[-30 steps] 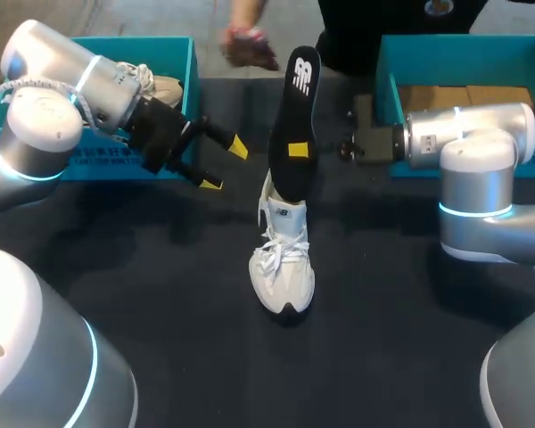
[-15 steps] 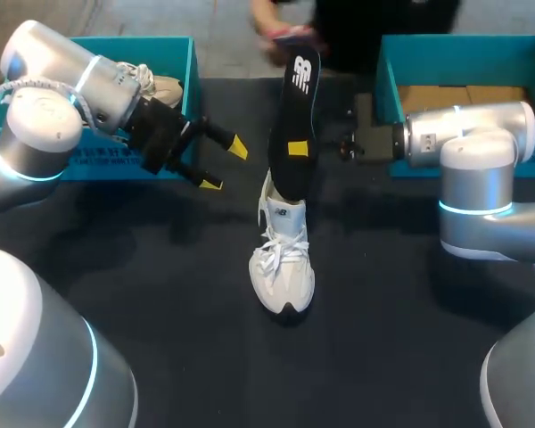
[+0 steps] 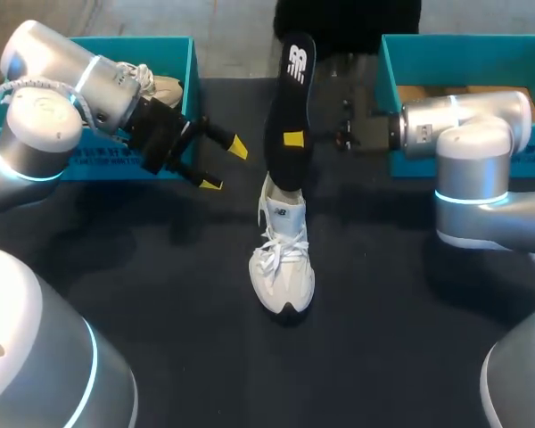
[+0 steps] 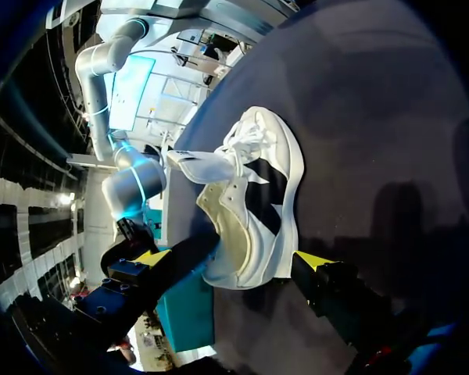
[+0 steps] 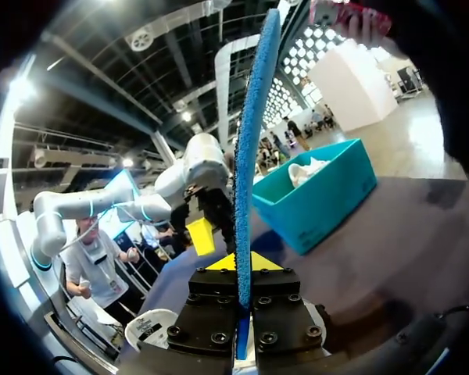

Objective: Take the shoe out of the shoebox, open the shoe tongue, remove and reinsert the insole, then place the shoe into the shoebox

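Only wrist-side: blue-bottomed insole (image 5: 252,141).

Black table (image 3: 143,267) (matte top).

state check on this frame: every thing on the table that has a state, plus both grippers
white sneaker: upright on its sole on the table, insole out
insole: standing on end above the sneaker's heel
right gripper: shut on insole
left gripper: open, empty
left shoebox: open, second shoe inside
right shoebox: open
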